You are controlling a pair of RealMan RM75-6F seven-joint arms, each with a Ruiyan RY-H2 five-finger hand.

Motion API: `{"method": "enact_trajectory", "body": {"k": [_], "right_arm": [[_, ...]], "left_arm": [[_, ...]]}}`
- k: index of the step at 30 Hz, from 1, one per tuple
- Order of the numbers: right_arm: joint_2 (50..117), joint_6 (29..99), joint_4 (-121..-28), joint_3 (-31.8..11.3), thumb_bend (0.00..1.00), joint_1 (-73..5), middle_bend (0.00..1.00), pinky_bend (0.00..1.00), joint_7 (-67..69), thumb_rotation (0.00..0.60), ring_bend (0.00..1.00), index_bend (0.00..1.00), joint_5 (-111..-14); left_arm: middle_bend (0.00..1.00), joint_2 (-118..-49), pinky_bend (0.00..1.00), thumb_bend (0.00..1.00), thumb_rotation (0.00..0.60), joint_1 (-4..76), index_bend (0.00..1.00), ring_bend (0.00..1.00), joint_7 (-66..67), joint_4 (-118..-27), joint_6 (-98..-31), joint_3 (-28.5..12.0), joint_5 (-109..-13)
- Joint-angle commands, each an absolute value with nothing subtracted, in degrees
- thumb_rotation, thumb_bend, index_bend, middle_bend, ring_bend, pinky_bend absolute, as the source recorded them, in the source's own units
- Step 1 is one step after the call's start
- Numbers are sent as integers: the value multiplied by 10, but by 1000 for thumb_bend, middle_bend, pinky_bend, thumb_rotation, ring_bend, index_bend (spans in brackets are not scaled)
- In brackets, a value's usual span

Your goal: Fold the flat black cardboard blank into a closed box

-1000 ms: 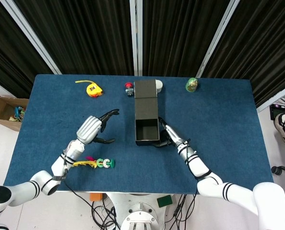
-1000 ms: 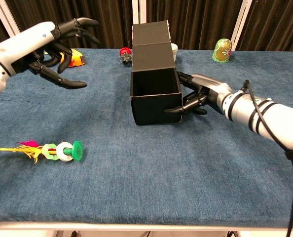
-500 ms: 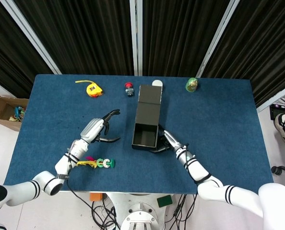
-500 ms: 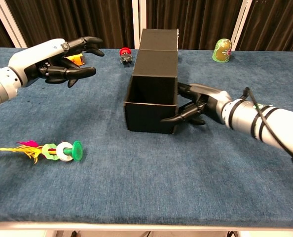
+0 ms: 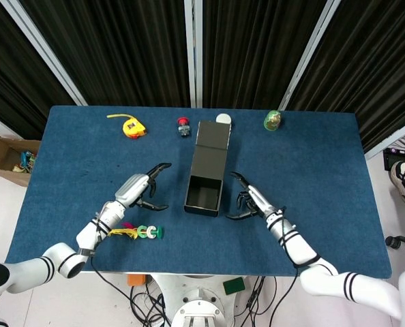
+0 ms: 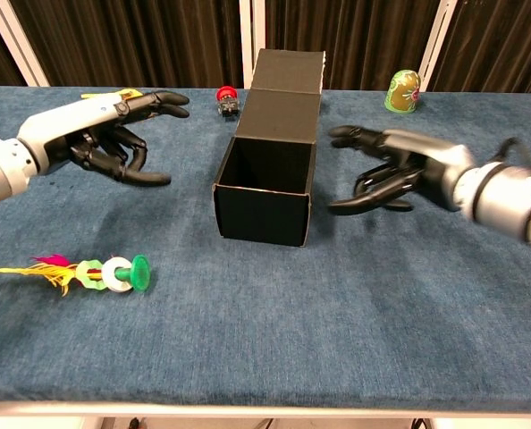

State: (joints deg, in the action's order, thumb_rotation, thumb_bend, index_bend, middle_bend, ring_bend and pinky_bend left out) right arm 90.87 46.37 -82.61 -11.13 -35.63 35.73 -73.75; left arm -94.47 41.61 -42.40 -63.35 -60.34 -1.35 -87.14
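Black box (image 5: 206, 170) lay mid-table, running toward the far edge, near end open, lid flap (image 5: 213, 134) raised at the far end. Left hand (image 5: 140, 191) hovered left of the open end, fingers loosely curled, holding nothing. Right hand (image 5: 251, 201) sat right of it, apart from the box wall, fingers spread, empty. Feathered ring toy (image 5: 142, 232) lay near the front edge, beside the left arm. Tape measure (image 5: 129, 126), red item (image 5: 183, 125) and green cup (image 5: 273, 120) lined the far edge.
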Motion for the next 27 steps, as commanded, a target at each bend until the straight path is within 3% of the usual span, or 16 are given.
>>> {"method": "enact_trajectory", "body": {"k": [1, 9, 27], "right_arm": [[795, 504, -954, -96, 0, -319, 0, 1000, 326, 600, 583, 0, -766], [676, 536, -1089, -112, 0, -308, 0, 1000, 321, 600, 588, 0, -805], [686, 564, -1062, -108, 0, -312, 0, 1000, 353, 600, 587, 0, -824]], "left_arm": [[23, -962, 967, 112, 600, 430, 0, 656, -457, -606, -582, -13, -878], [18, -988, 969, 111, 600, 471, 0, 655, -551, -572, -527, -13, -893], [18, -1017, 970, 110, 600, 519, 0, 655, -710, -526, -465, 6, -907]]}}
